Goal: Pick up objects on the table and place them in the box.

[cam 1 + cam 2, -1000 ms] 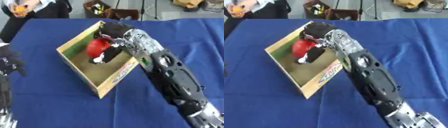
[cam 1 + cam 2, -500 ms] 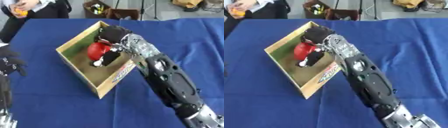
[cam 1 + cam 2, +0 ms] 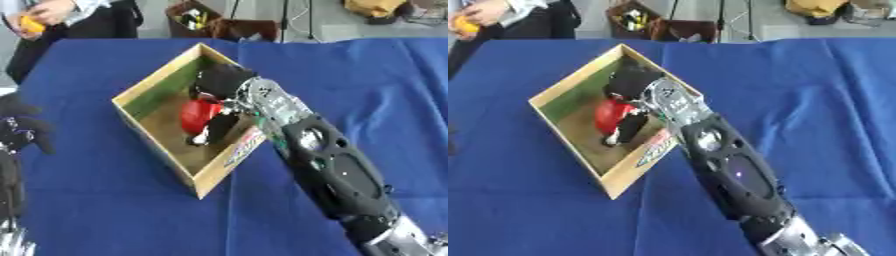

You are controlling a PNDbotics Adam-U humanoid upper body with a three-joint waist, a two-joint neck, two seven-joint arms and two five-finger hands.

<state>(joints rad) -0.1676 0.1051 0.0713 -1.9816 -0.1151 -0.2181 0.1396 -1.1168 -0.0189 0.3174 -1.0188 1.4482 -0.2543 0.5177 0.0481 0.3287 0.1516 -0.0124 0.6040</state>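
Observation:
A tan box (image 3: 156, 146) with a green inner wall stands askew on the blue table (image 3: 105, 210). My right arm reaches in over its right wall. My right hand (image 3: 226, 82) is inside the box, fingers curled round a red object (image 3: 199, 114) low over the box floor. One black finger (image 3: 217, 129) points down beside the object. The part of the red object under the hand is hidden. My left hand (image 3: 17, 131) rests at the left edge, fingers pointing right and relaxed, holding nothing.
Beyond the far table edge stands a dark container (image 3: 208, 20) with small items. A person at the far left corner holds an orange thing (image 3: 31, 23). Blue cloth spreads to the right of my arm and in front of the box.
My right hand has sunk a little deeper into the box with the red object. The box and my left hand have stayed put.

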